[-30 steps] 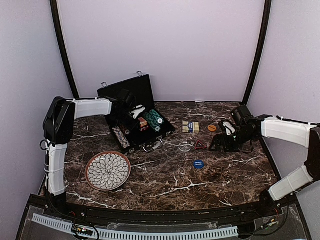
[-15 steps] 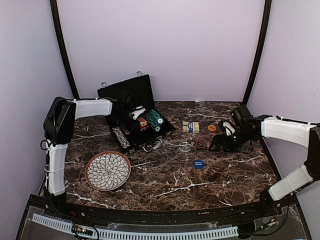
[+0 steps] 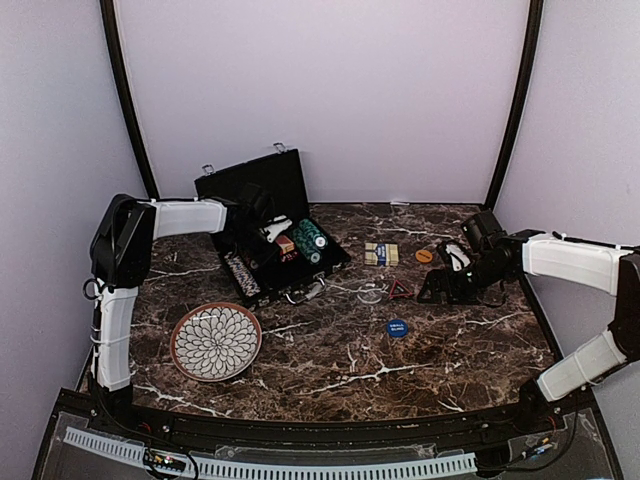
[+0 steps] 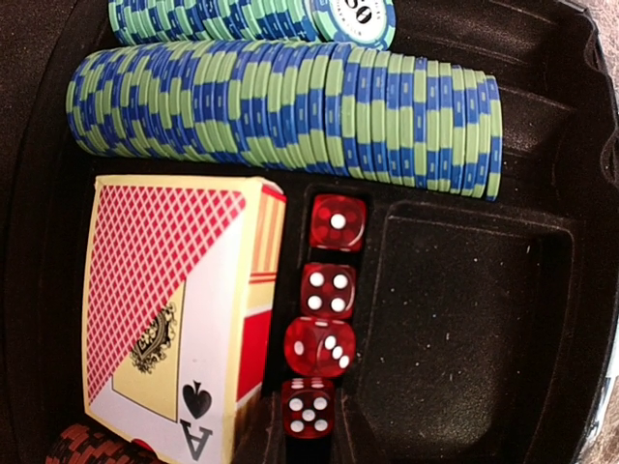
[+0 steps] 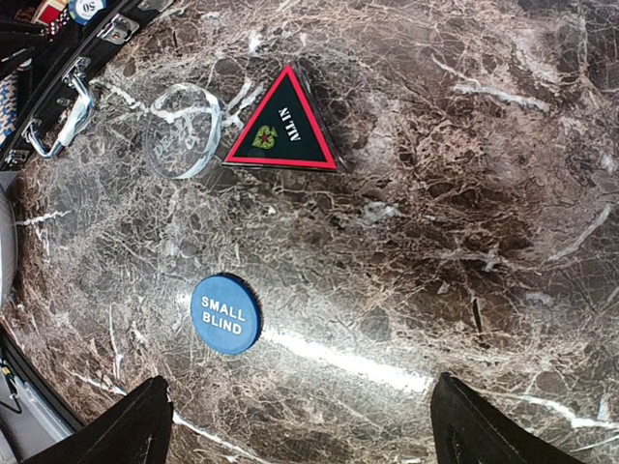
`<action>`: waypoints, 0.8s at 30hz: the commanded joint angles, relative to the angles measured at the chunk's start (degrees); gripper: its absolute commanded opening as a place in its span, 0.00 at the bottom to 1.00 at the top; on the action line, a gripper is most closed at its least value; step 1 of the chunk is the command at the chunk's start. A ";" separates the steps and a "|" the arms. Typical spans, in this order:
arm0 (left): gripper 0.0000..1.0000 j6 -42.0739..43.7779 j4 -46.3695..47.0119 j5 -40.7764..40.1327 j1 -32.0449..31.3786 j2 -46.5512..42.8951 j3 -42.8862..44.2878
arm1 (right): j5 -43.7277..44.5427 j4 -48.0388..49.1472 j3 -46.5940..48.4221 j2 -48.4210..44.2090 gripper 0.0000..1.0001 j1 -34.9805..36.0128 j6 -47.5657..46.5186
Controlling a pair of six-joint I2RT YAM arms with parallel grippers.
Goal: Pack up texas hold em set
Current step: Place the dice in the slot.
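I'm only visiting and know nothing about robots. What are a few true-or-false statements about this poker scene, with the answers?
1. The black briefcase stands open. True.
2. The blue Small Blind button lies inside the case. False: it lies out on the marble table.
3. Four red dice sit in a row beside the card deck. True.
4. The right gripper grips the triangular All In marker. False: its fingers are spread with nothing between them, and the marker lies on the table.
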 commanded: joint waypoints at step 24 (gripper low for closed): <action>0.28 -0.93 -3.70 0.17 0.19 -2.06 2.88 | -1.15 1.34 0.71 1.03 0.95 -0.52 -0.57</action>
